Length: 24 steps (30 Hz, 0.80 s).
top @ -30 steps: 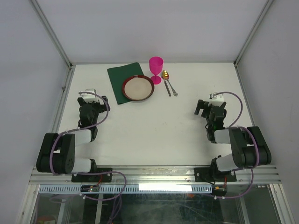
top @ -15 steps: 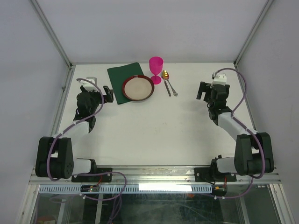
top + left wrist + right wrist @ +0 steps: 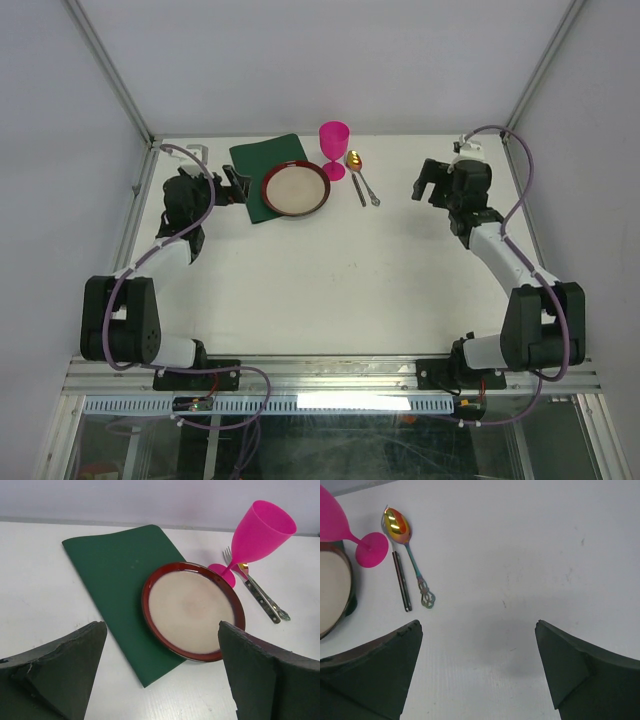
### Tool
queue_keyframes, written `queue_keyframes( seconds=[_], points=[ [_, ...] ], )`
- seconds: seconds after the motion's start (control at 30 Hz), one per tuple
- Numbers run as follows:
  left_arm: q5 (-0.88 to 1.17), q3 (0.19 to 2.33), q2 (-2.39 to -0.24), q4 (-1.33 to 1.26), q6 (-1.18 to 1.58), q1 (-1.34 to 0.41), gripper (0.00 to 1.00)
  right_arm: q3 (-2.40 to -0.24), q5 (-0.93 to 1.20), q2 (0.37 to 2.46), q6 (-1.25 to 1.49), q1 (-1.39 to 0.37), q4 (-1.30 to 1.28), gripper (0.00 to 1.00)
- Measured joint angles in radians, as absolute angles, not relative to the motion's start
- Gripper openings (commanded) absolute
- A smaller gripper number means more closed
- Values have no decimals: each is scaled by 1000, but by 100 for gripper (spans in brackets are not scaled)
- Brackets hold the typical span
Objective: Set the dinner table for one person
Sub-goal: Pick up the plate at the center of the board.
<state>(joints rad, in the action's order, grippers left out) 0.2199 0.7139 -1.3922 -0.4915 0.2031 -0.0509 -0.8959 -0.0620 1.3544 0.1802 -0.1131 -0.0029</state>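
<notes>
Now: left fingers [image 3: 60,675] held wide open, nothing gripped, pointed at green mat [image 3: 115,575] and red-rimmed plate [image 3: 192,610] laid partly on it. Right fingers [image 3: 370,675] held wide open too, nothing gripped, above white worktop [image 3: 330,280] near spoon [image 3: 400,525] and fork [image 3: 402,582]. Pink cup [image 3: 260,530] stood just beside plate. All things carried by worktop, edged by metal rails [image 3: 330,370].
</notes>
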Motion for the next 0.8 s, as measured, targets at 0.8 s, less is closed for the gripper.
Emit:
queue_keyframes(
  seconds=[0.8],
  points=[
    [482, 895, -1825, -583, 482, 113, 99, -1178, 320, 1816, 499, -264, 31, 93]
  ],
)
